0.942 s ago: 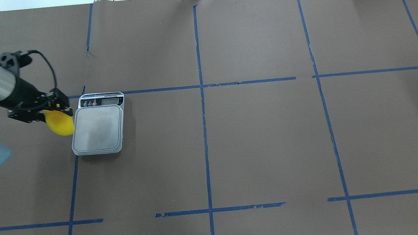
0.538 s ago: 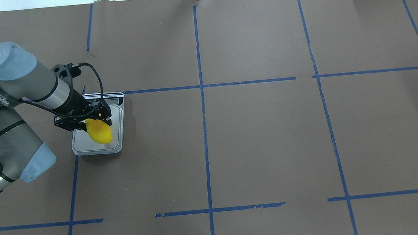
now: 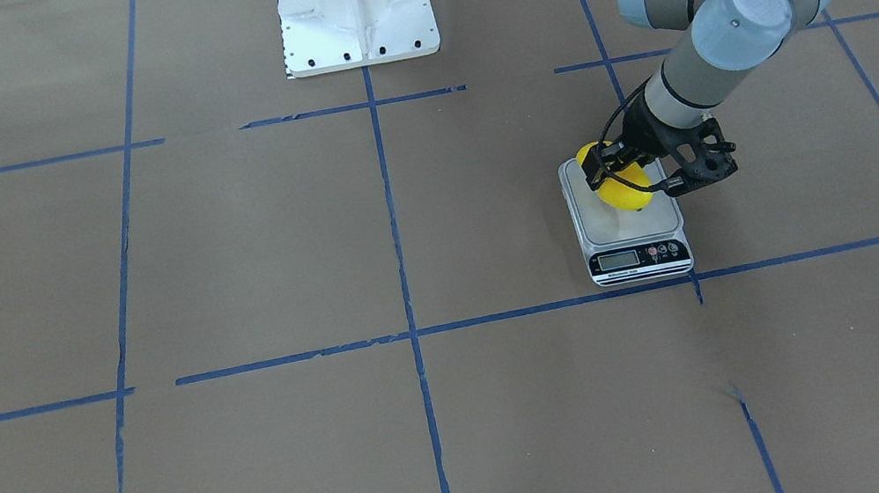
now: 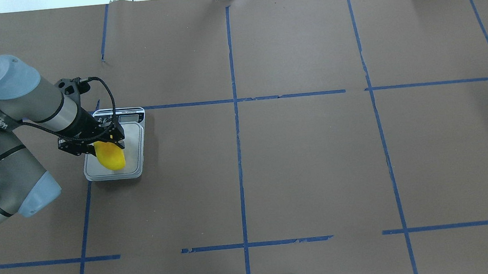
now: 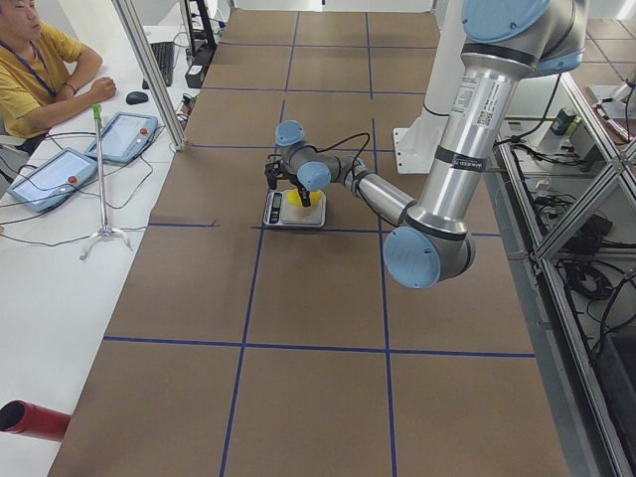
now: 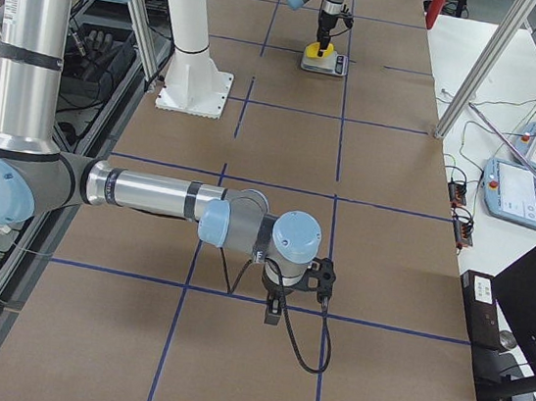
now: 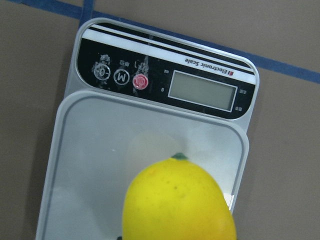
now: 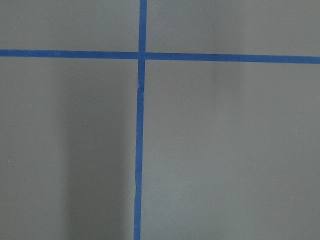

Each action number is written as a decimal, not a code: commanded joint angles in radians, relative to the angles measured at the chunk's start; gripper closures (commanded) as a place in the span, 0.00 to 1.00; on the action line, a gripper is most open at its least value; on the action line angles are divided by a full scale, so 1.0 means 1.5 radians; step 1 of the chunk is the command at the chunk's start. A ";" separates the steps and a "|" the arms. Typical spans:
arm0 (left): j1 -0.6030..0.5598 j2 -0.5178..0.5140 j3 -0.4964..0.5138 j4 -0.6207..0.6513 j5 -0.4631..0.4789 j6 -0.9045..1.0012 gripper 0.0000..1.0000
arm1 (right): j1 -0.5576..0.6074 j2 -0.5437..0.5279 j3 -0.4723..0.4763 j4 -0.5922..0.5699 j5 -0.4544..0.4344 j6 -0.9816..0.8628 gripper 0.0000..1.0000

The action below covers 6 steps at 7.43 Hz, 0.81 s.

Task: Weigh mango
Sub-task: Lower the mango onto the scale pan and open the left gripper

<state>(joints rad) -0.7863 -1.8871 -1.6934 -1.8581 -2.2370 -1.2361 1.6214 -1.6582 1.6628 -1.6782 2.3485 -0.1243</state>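
Note:
The mango (image 4: 112, 157) is bright yellow and glossy. My left gripper (image 4: 106, 143) is shut on it and holds it over the platform of the silver scale (image 4: 133, 149). In the front-facing view the mango (image 3: 624, 185) sits in the gripper (image 3: 614, 168) above the scale (image 3: 636, 237). In the left wrist view the mango (image 7: 178, 205) hangs over the platform (image 7: 95, 150); the display reads blank. I cannot tell if the mango touches the platform. My right gripper (image 6: 294, 285) shows only in the exterior right view, near the table; it is open.
The brown table (image 4: 308, 162) is marked with blue tape lines. The robot's white base (image 3: 354, 2) stands at the near edge. An operator (image 5: 35, 70) sits beyond the far side with tablets. The right wrist view shows only a tape crossing (image 8: 141, 55).
My left gripper carried the mango to the right, from beside the scale's left edge to over its platform, then shifted slightly back left.

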 commanded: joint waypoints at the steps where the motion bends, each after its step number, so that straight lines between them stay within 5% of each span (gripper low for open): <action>1: 0.001 -0.001 0.005 -0.001 0.007 0.001 1.00 | 0.000 0.000 0.000 0.000 0.000 0.000 0.00; 2: 0.001 -0.002 0.005 -0.002 0.010 0.001 0.10 | 0.000 0.000 0.000 0.000 0.000 0.000 0.00; 3: 0.000 -0.004 -0.002 -0.002 0.038 0.002 0.00 | 0.000 0.000 0.000 0.000 0.000 0.000 0.00; 6: -0.109 0.035 -0.050 0.019 0.033 0.189 0.00 | 0.000 0.000 0.000 0.000 0.000 0.000 0.00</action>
<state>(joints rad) -0.8674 -1.8775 -1.7274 -1.8532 -2.1821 -1.1277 1.6214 -1.6582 1.6628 -1.6782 2.3486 -0.1243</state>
